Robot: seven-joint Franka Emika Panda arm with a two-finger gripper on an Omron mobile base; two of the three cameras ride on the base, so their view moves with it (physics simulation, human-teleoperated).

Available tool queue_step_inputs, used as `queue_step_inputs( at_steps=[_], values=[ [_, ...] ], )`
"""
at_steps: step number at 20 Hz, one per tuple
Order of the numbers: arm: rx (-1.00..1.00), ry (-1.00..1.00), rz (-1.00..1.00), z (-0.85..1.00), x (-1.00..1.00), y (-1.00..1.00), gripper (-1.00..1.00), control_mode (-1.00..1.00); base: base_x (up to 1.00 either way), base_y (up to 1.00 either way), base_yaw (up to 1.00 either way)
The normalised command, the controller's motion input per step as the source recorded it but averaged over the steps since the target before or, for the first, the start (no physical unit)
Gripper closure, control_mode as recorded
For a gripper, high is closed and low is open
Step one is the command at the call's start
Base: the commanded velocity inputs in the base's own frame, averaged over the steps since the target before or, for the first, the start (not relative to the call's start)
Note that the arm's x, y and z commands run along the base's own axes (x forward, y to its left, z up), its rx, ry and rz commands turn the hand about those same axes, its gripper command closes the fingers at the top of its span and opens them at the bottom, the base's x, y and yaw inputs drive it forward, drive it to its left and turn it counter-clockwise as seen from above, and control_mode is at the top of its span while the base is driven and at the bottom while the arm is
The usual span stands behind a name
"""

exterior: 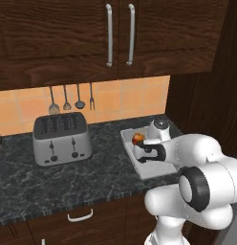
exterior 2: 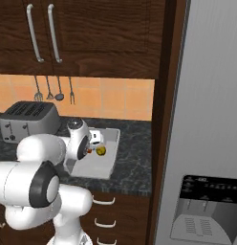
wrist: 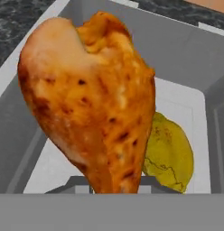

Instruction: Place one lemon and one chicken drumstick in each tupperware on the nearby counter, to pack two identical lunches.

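A light-grey tupperware (exterior: pixel 128 143) sits on the black speckled counter (exterior: pixel 68 182), right of the toaster. My gripper (exterior: pixel 140 143) hangs inside it, shut on an orange-brown chicken drumstick (exterior: pixel 137 138). In the hand view the drumstick (wrist: pixel 91 103) stands upright from between the fingers, close to the camera. A yellow lemon (wrist: pixel 170 153) lies on the tupperware floor just behind it, by the tupperware wall (wrist: pixel 186 54). From the right base view the lemon (exterior 2: pixel 101 151) rests in the tupperware (exterior 2: pixel 110 165), beside the gripper (exterior 2: pixel 91 149). The fingertips themselves are hidden by the drumstick.
A silver toaster (exterior: pixel 61 138) stands on the counter to the left. Kitchen utensils (exterior: pixel 68 98) hang on the tiled back wall. Dark upper cabinets (exterior: pixel 115 33) overhang the counter. A tall wooden panel and a grey fridge (exterior 2: pixel 206 143) close off the right side.
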Motion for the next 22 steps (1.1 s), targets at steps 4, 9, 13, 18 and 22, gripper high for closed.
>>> queue_step_inputs(
  at_steps=[4,9,13,18,22],
  values=[
    [0.02,-0.13,0.0,0.21,0.0,0.0,-1.0,-1.0,0.0,0.0,0.0],
    [0.0,-0.28,-0.04,0.59,-0.69,0.0,-1.0,-1.0,0.0,0.0,0.0],
    [0.0,-0.29,-0.07,0.5,-1.0,-0.05,-1.0,-1.0,0.0,0.0,0.0],
    [0.0,-0.3,0.0,0.62,-1.0,-0.01,-1.0,-1.0,0.0,0.0,0.0],
    [0.0,-0.14,0.0,0.09,-1.0,-0.02,-1.0,-1.0,0.0,0.0,0.0]
  ],
)
